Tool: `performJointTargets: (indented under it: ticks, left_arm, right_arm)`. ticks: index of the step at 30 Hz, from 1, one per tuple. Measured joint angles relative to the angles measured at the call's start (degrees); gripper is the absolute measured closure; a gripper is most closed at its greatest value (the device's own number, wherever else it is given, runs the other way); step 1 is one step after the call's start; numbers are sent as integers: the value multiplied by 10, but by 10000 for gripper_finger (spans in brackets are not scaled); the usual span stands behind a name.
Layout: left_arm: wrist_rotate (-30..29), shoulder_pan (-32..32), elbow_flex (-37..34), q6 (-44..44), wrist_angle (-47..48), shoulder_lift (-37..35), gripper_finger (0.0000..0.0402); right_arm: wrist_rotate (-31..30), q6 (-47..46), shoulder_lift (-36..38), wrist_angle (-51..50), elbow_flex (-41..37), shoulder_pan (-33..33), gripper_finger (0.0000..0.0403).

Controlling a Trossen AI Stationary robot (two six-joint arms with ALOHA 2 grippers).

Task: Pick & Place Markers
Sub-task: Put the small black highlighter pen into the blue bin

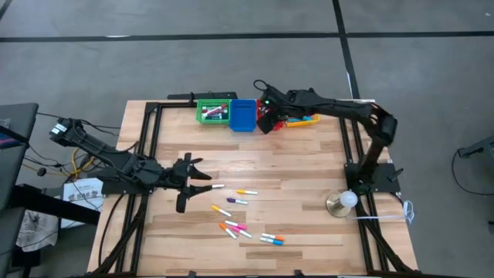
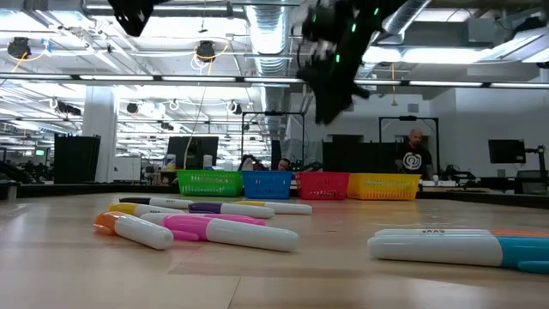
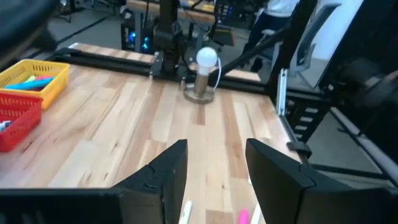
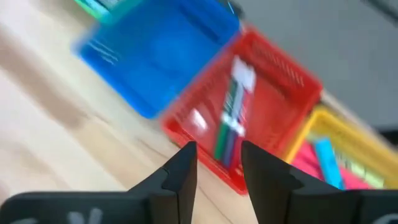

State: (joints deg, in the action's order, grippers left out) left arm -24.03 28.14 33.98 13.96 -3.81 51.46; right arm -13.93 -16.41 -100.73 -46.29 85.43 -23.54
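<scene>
Several markers [image 1: 245,218] in pink, orange, blue and white lie flat and loose on the wooden table's near middle, and close up in the low view as markers [image 2: 202,225]. My left gripper [image 1: 202,176] hangs open just left of them, nothing between its fingers [image 3: 163,177]. My right gripper [image 1: 265,117] is open above the red bin [image 4: 267,99] at the far edge. A few markers [image 4: 229,127] lie on the floor of that bin. More markers lie in the green bin [image 1: 212,112] and the yellow bin [image 4: 339,155].
Four small bins stand in a row at the far edge: green, blue [image 1: 242,114], red, yellow [image 1: 306,120]. A round metal base with a white bulb [image 1: 344,201] stands near the right arm's foot. Bare wood lies between the bins and the loose markers.
</scene>
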Motion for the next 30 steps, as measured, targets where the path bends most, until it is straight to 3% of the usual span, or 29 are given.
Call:
performJointTargets:
  ticks: [8, 19, 24, 26, 30]
  left_arm:
    - [0, 0, 0, 5, -2, 23, 239]
    - [11, 0, 0, 45, -7, 23, 239]
    - [126, 20, 0, 90, -9, 12, 239]
    - [125, 43, 0, 104, -9, 8, 239]
    - [62, 79, 0, 97, 6, 3, 239]
  right_arm:
    - [1, 34, 78, 52, 0, 29, 295]
    - [10, 54, 88, 47, 0, 58, 295]
    - [63, 99, 139, 31, -1, 137, 295]
    - [79, 109, 169, 46, -10, 184, 295]
    - [81, 119, 226, 110, -42, 268, 295]
